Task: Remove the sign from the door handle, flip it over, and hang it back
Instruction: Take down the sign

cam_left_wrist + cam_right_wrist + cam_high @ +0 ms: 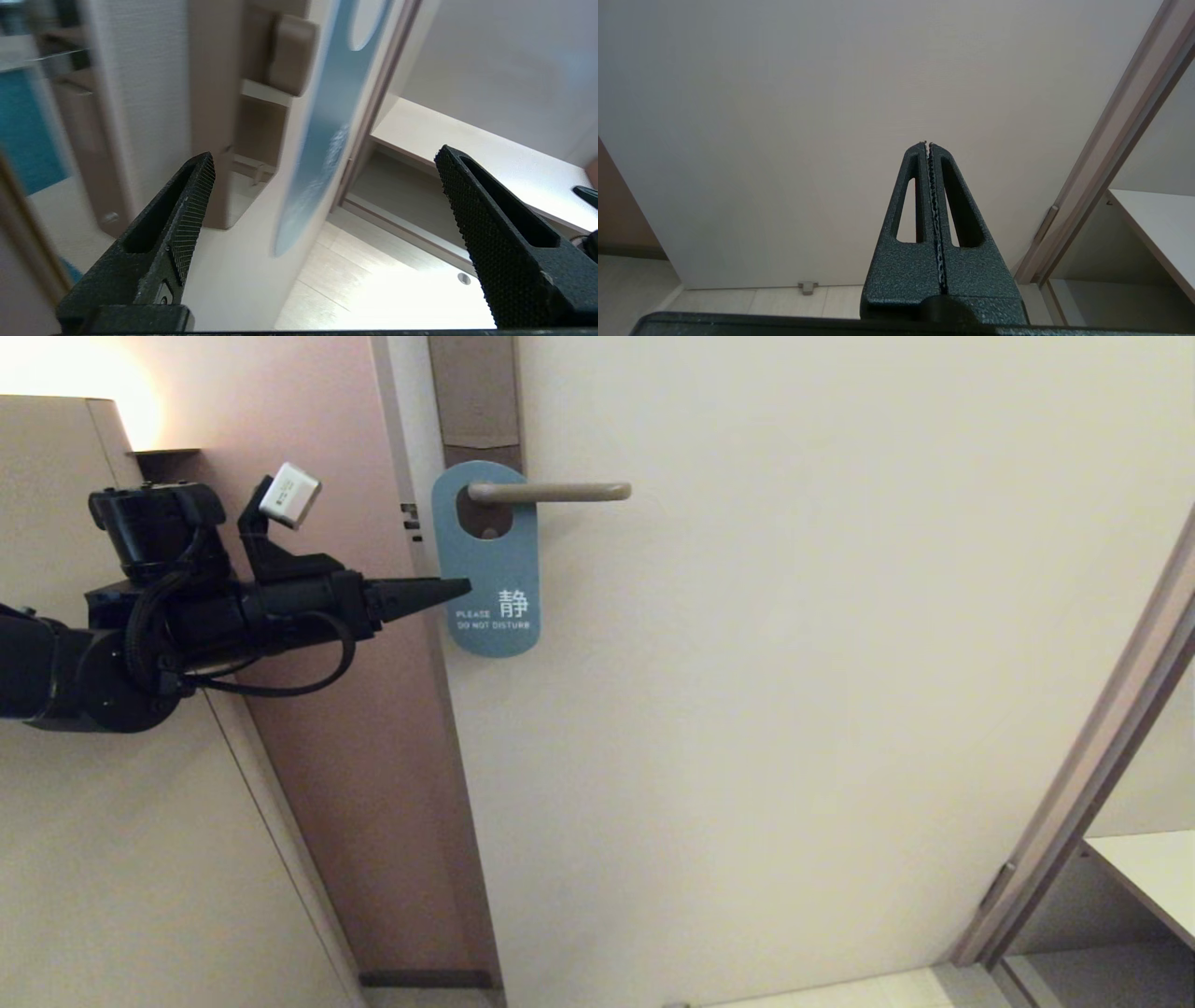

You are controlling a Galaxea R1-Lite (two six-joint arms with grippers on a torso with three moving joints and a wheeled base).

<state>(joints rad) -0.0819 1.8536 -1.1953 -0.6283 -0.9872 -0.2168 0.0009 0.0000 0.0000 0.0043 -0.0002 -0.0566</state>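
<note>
The sign hangs on the door handle with its blue "DO NOT DISTURB" side facing out. The handle passes through the oval hole. My left gripper is at the sign's left edge, level with its lower half. In the left wrist view the left gripper is open wide, and the sign shows edge-on and blurred between the fingers, apart from both. My right gripper is shut and empty, low before the door, and out of the head view.
The brown backplate runs up the door above the handle. The door frame and a pink wall lie behind my left arm. A white shelf stands at the lower right beyond a second frame.
</note>
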